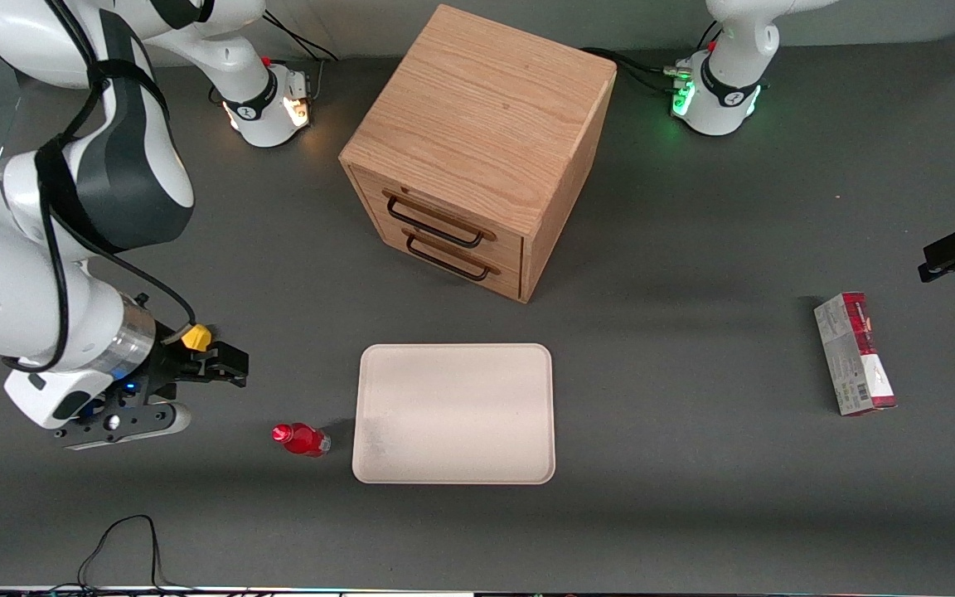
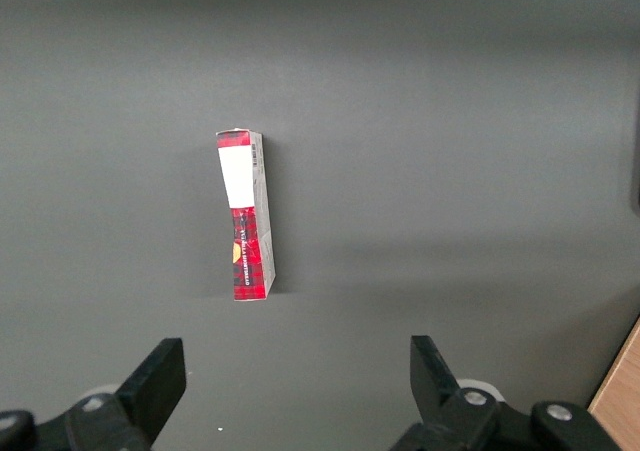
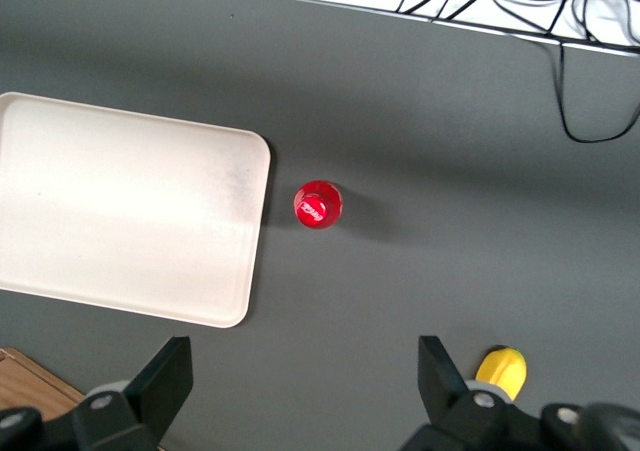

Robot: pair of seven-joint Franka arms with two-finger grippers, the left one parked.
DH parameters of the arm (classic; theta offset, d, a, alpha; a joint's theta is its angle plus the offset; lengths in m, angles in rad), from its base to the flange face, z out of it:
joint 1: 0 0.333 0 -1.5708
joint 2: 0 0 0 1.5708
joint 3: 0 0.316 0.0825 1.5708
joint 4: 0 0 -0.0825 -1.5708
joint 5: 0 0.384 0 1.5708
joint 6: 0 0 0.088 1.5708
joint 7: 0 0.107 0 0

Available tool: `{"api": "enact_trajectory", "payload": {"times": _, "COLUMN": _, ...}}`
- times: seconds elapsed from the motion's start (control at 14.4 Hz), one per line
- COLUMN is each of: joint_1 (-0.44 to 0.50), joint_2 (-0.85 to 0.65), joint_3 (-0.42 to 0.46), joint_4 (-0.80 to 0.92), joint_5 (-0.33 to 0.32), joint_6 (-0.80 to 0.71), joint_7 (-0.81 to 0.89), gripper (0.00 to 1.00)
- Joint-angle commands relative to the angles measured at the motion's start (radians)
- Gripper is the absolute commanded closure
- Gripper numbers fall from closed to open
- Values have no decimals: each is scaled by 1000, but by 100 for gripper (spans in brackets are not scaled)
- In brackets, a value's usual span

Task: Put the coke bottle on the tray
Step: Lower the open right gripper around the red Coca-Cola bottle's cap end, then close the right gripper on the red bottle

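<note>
The coke bottle (image 1: 302, 439) is tiny and bright red. It stands on the dark table close beside the tray's short edge, on the side toward the working arm's end. Seen from above in the right wrist view, it shows its round red cap (image 3: 318, 204). The tray (image 1: 454, 413) is flat, cream-beige and bare; it also shows in the right wrist view (image 3: 120, 206). My right gripper (image 1: 225, 365) hangs above the table, open and empty, farther from the front camera than the bottle and a little more toward the working arm's end. Its two black fingers stand wide apart around my gripper's middle (image 3: 305, 386).
A yellow lump (image 1: 196, 336) lies on the table by my gripper; it also shows in the right wrist view (image 3: 500, 369). A wooden drawer cabinet (image 1: 477, 149) stands farther back than the tray. A red-and-grey carton (image 1: 855, 352) lies toward the parked arm's end. Cables (image 3: 580, 61) run along the table's front edge.
</note>
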Motion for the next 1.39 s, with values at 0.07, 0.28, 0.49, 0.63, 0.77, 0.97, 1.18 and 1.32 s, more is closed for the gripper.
{"api": "enact_trajectory", "payload": {"times": 0.07, "joint_1": -2, "joint_2": 93, "joint_3": 13, "joint_4": 46, "joint_5": -7, "joint_6": 44, "joint_7": 14, "gripper": 0}}
{"api": "enact_trajectory", "payload": {"times": 0.28, "joint_1": -2, "joint_2": 139, "joint_3": 13, "joint_4": 44, "joint_5": -5, "joint_6": 85, "joint_7": 12, "gripper": 0}}
{"api": "enact_trajectory", "payload": {"times": 0.49, "joint_1": -2, "joint_2": 186, "joint_3": 13, "joint_4": 35, "joint_5": -5, "joint_6": 145, "joint_7": 14, "gripper": 0}}
{"api": "enact_trajectory", "payload": {"times": 0.63, "joint_1": -2, "joint_2": 214, "joint_3": 13, "joint_4": 33, "joint_5": -5, "joint_6": 164, "joint_7": 20, "gripper": 0}}
{"api": "enact_trajectory", "payload": {"times": 0.77, "joint_1": 0, "joint_2": 240, "joint_3": 13, "joint_4": 30, "joint_5": -5, "joint_6": 174, "joint_7": 21, "gripper": 0}}
{"api": "enact_trajectory", "payload": {"times": 0.97, "joint_1": -2, "joint_2": 245, "joint_3": 13, "joint_4": -40, "joint_5": -4, "joint_6": 257, "joint_7": 24, "gripper": 0}}
{"api": "enact_trajectory", "payload": {"times": 1.18, "joint_1": -2, "joint_2": 245, "joint_3": 13, "joint_4": -77, "joint_5": -4, "joint_6": 317, "joint_7": 24, "gripper": 0}}
{"api": "enact_trajectory", "payload": {"times": 1.32, "joint_1": -2, "joint_2": 245, "joint_3": 11, "joint_4": -92, "joint_5": -4, "joint_6": 332, "joint_7": 24, "gripper": 0}}
